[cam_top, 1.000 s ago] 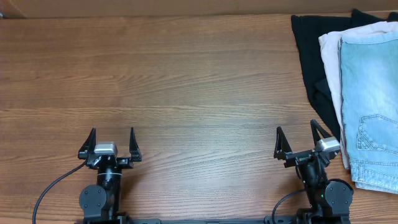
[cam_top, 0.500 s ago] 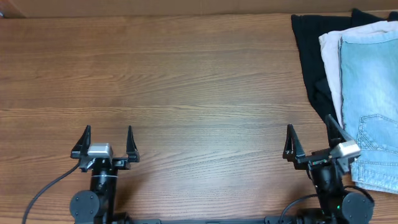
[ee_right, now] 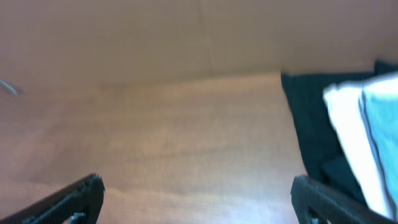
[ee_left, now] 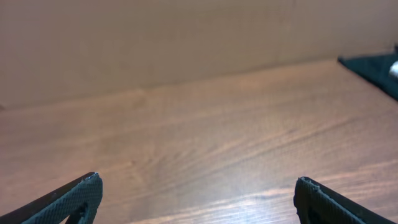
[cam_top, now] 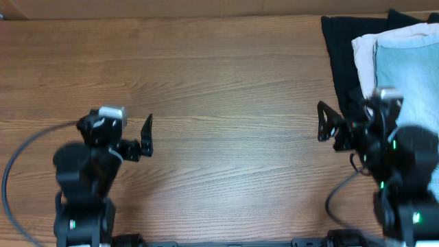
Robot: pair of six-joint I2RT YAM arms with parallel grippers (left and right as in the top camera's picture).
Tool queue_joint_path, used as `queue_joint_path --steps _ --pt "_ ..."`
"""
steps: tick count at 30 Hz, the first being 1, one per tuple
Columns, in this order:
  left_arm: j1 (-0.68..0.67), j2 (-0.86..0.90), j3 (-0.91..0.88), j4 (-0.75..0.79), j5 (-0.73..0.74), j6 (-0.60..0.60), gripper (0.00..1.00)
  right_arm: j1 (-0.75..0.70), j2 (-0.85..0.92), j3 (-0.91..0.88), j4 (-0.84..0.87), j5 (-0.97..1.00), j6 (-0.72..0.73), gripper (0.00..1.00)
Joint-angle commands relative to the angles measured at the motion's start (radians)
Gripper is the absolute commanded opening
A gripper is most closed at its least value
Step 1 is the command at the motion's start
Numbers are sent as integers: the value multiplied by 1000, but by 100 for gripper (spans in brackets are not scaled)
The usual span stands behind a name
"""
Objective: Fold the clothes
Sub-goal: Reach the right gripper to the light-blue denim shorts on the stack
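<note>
The light-blue denim shorts (cam_top: 418, 75) lie at the table's right edge, on top of a cream-white garment (cam_top: 363, 62) and a black garment (cam_top: 339, 55). My right arm hides their lower part in the overhead view. In the right wrist view the shorts (ee_right: 382, 124) show at the far right, blurred. My right gripper (cam_top: 346, 127) is open and empty above the table, just left of the pile; it also shows in the right wrist view (ee_right: 198, 180). My left gripper (cam_top: 115, 130) is open and empty over bare wood at the left, far from the clothes; it also shows in the left wrist view (ee_left: 198, 180).
The wooden table (cam_top: 219, 82) stretches between the arms and the back wall (ee_left: 186, 37). The black garment (ee_left: 373, 68) shows at the far right of the left wrist view. The white garment (ee_right: 345, 118) and the black one (ee_right: 311, 118) lie left of the shorts.
Both arms have risen and moved forward from the table's front edge. The right arm now covers the lower part of the shorts in the overhead view. Both grippers stay open.
</note>
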State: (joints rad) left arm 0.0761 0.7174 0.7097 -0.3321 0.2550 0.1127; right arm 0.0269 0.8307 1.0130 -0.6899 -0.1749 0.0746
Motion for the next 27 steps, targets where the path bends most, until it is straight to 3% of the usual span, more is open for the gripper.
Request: queue_joint_path --steps 1,9,11,12,16,20,27 --pt "3 178 51 2 35 48 100 4 190 145 -68 10 0 100" --pt "2 415 51 28 266 29 100 4 523 173 -89 -3 -2 100" --pt "2 435 51 42 354 29 100 -12 595 173 -121 98 30 100" --pt "2 440 51 42 375 29 100 -33 623 173 -133 182 114 100" --pt "2 441 51 47 374 29 100 -160 701 172 -177 415 391 95" --pt "2 441 51 46 374 29 100 -274 752 171 -174 476 397 88" --pt "2 441 51 93 374 29 100 -376 787 155 -123 573 395 85"
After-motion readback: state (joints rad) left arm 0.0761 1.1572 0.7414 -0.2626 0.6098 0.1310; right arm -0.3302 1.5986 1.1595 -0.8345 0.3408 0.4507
